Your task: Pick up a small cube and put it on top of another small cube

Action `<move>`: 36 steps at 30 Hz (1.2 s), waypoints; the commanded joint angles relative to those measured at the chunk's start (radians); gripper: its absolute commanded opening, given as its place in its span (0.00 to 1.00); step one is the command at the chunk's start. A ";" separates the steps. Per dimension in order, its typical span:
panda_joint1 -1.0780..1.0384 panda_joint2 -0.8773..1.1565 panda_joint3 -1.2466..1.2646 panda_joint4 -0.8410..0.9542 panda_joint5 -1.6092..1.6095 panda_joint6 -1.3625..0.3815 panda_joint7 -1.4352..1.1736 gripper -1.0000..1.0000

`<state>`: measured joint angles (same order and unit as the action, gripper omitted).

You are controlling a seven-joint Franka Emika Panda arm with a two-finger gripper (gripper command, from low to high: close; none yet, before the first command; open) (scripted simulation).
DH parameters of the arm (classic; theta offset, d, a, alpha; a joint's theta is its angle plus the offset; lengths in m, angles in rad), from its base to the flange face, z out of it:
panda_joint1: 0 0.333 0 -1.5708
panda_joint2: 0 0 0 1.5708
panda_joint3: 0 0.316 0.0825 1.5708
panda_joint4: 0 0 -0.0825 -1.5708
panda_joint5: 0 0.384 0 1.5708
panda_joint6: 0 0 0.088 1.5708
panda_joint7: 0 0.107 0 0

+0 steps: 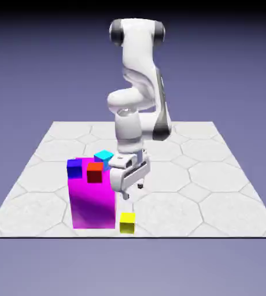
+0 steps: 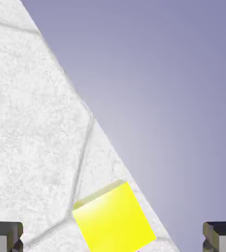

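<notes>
No writing shows anywhere; the gripper (image 1: 132, 191) hangs wide open and empty above the yellow cube (image 1: 127, 222).

Bench (image 1: 216, 173): pale, grainy, stone-like, matt, hexagon seams. Yellow cube (image 2: 114, 219): smooth, plain, slight sheen on the upper edge. Magenta block (image 1: 92, 202): smooth, faintly glossy front. Arm (image 1: 141, 75): smooth white shell, satin, dark joint caps. Claw (image 1: 132, 192) fingertips (image 2: 4, 236): dull grey, metal-like.
</notes>
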<state>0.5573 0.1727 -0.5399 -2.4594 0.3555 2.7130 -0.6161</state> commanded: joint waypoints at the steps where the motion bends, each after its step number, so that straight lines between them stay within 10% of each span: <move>1: 0.018 0.024 -0.017 0.011 0.011 -0.010 -0.044 0.50; 17: 0.017 0.403 0.020 0.162 0.289 0.014 -0.551 0.50; 18: 0.017 0.403 0.020 0.162 0.289 0.014 -0.551 0.00; 36: 0.117 -0.176 -0.222 0.252 -0.365 -0.491 -0.528 0.00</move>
<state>0.6693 -0.0037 -0.7579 -2.2075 -0.0108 2.2213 -1.1432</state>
